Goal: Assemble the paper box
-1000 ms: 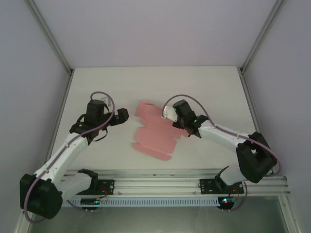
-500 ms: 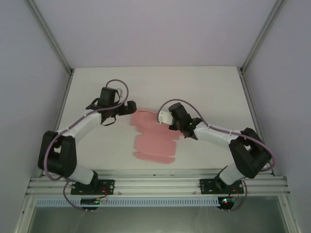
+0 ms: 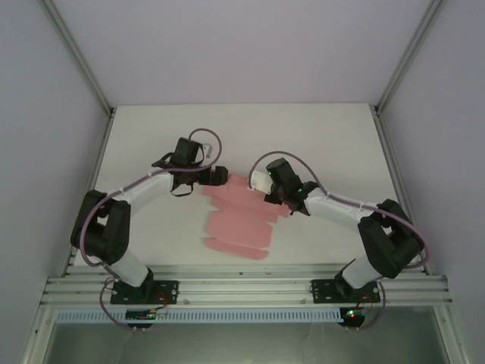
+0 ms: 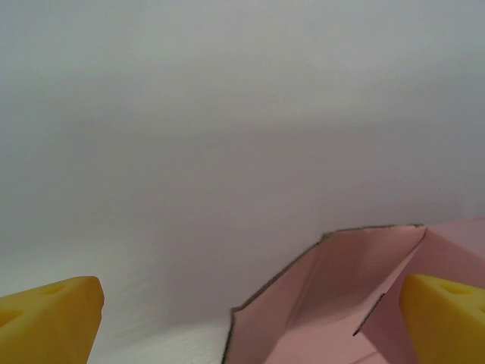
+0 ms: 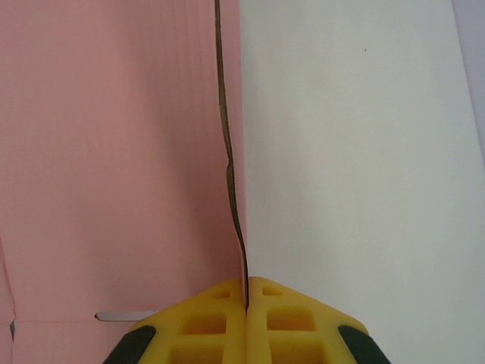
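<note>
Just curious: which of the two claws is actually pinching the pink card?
The right gripper: its yellow fingers are shut on the card's edge. The left gripper stands wide open.

The table (image 3: 318, 129) is bare along its far edge and corners; mid-table, paper box (image 3: 239, 224), left pincer (image 3: 221, 177) and right pincer (image 5: 246, 292) block passage.

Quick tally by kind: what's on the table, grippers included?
pink paper box sheet: 1
yellow-fingered grippers: 2 (left gripper open, right gripper shut on the sheet's edge)
Total: 3
</note>
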{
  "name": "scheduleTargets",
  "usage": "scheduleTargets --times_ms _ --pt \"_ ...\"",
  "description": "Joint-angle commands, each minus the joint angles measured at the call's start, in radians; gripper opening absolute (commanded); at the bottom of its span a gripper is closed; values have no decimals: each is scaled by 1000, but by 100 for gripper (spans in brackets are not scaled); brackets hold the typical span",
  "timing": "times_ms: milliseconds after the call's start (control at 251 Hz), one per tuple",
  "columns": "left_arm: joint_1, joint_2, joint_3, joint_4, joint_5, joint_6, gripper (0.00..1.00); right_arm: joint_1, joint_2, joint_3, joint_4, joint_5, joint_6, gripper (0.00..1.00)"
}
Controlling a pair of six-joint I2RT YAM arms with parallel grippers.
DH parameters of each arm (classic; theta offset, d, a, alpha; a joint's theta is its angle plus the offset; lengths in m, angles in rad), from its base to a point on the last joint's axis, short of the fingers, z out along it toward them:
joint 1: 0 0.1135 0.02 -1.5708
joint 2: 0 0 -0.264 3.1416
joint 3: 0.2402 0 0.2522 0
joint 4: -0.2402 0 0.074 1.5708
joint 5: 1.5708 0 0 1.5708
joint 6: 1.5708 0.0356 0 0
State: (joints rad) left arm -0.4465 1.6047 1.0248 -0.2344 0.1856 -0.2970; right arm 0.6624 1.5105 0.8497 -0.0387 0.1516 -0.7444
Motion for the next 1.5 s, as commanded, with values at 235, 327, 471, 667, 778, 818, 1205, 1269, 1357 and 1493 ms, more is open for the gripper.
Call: scheduleTargets --times_ms 235,327,471,667,778,818,1205,1269,1357,1493 --pt "-120 27 38 54 -154 -45 100 -9 -51 29 -111 -223 68 0" --pt "-142 31 44 63 -235 -89 99 -17 -63 21 -124 -257 66 0" --pt "-151 23 17 102 -321 -211 100 -40 -77 5 -126 -292 73 0" --pt "-152 -23 -45 162 -312 -259 100 -79 -101 -17 -98 -345 108 0" --pt "-149 -66 -59 127 -302 -238 100 -95 -115 -33 -86 -342 114 0" --pt "-144 -94 -73 110 -291 -240 100 -102 -119 -39 -81 -334 115 0" --pt "48 -442 -317 -50 -186 -278 100 -126 -143 -95 -18 -298 120 0" --pt "80 -458 -353 -50 -155 -276 100 -127 -152 -100 -13 -297 119 0" --pt "99 -444 -380 -49 -142 -271 100 -127 -164 -105 -10 -300 120 0" --pt "98 -398 -412 56 29 -221 100 -128 -169 -110 -6 -295 120 0"
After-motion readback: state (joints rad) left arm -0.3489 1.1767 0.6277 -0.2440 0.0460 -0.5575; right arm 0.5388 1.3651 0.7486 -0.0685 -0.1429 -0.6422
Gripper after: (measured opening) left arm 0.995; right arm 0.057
